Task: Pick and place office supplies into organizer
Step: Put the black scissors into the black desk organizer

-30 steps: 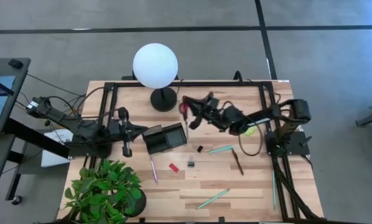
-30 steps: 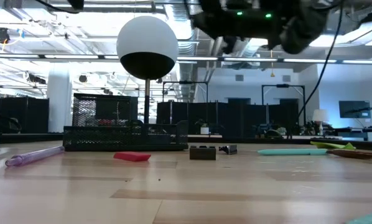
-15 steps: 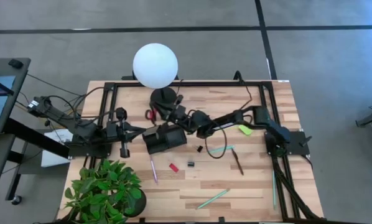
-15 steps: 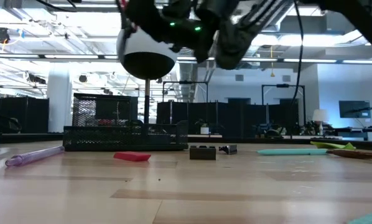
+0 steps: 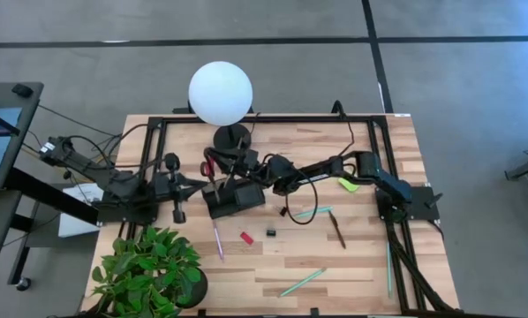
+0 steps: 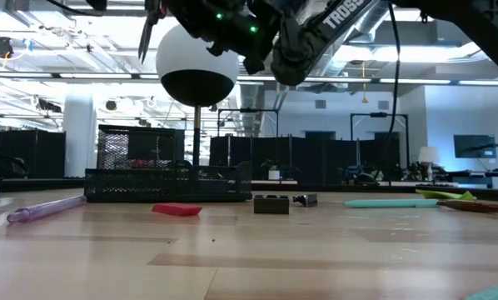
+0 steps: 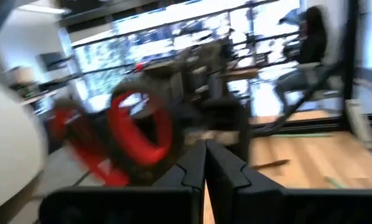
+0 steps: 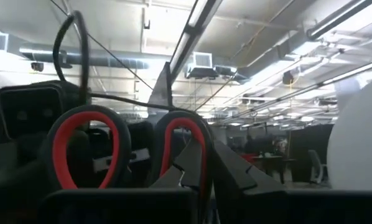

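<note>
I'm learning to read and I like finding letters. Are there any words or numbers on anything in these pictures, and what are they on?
"TROSS": white letters on the right arm in the low view, cut off by the picture's top edge, so the whole word does not show.
Nothing else can be read: the organizer, the scissors, the pens and the lamp show no letters or numbers.

The pale butcher-block wooden table [image 5: 352, 265] at the frame's centre looks smooth, with a soft satin sheen. The black mesh organizer tray [image 6: 161, 185], left of centre, looks matt. The red-handled scissors [image 8: 120, 149] show glossy plastic loops. The white lamp globe [image 5: 220, 93], upper centre, is smooth and matt.
</note>
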You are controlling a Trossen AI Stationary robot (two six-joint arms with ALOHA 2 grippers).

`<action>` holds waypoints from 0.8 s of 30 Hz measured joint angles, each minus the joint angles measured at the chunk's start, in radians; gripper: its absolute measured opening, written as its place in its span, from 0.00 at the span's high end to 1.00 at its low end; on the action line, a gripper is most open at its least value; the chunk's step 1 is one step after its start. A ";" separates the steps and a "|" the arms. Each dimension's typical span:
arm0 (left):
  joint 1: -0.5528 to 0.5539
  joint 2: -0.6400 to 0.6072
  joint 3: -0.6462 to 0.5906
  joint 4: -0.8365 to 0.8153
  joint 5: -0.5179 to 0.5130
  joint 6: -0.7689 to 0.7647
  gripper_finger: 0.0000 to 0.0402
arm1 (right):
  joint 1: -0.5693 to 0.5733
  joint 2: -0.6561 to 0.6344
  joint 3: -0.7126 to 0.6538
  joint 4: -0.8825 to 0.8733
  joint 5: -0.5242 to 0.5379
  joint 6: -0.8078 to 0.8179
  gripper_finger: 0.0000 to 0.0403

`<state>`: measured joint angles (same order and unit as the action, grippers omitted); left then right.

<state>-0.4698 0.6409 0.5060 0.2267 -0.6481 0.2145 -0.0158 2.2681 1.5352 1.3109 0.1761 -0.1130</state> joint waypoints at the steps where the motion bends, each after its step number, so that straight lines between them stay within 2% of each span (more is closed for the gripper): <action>1: -0.002 0.000 0.000 0.012 0.008 0.008 1.00 | 0.000 0.000 0.000 0.000 -0.011 0.010 0.97; 7: -0.002 0.001 -0.001 0.063 -0.127 0.051 1.00 | 0.009 0.000 0.001 0.005 -0.046 0.018 0.97; 9: -0.001 0.001 -0.001 0.067 -0.116 0.051 1.00 | 0.009 0.000 0.009 -0.001 -0.049 0.017 0.98; 13: 0.001 0.000 -0.001 0.090 0.030 0.045 1.00 | 0.012 0.000 0.023 -0.041 -0.085 0.037 0.97; 15: 0.000 0.001 -0.001 0.112 0.002 0.053 1.00 | 0.011 0.000 0.031 -0.051 -0.097 0.057 0.97; 18: 0.000 0.001 -0.001 0.144 -0.114 0.082 1.00 | 0.008 0.000 0.049 -0.063 -0.111 0.057 0.98; 24: 0.012 0.001 -0.001 0.153 -0.116 0.089 1.00 | 0.020 0.000 0.097 -0.146 -0.119 0.053 0.98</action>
<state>-0.4575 0.6418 0.5049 0.3795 -0.7642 0.3038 0.0044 2.2677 1.6320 1.1653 0.0573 -0.0601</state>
